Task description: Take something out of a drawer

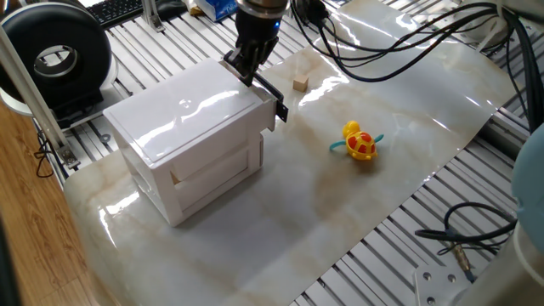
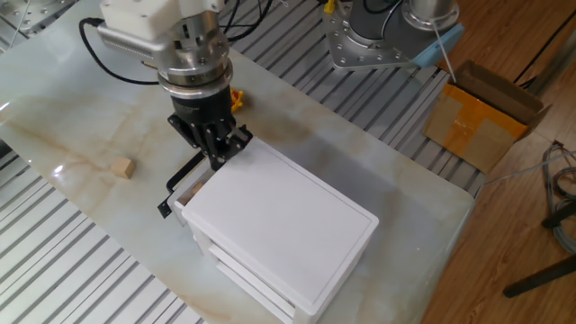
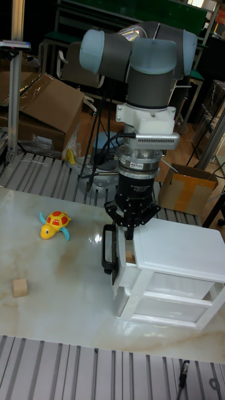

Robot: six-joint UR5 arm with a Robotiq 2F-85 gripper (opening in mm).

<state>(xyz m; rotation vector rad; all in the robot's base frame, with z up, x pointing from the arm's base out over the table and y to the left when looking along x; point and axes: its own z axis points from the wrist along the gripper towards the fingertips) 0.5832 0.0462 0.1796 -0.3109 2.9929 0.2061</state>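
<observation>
The white cabinet has its upper drawer pulled out a little, with the black bar handle standing off the front. A light-wood cube shows in the gap inside the drawer. My gripper points straight down over that gap at the cabinet's front edge. Its fingers are drawn together to a point, and I see nothing between them. The gripper sits just above the opening, beside the handle.
Another light-wood cube lies on the marble table, seen too as cube. A yellow-and-red turtle toy rests right of the cabinet. Cardboard boxes and cables lie off the table's edges.
</observation>
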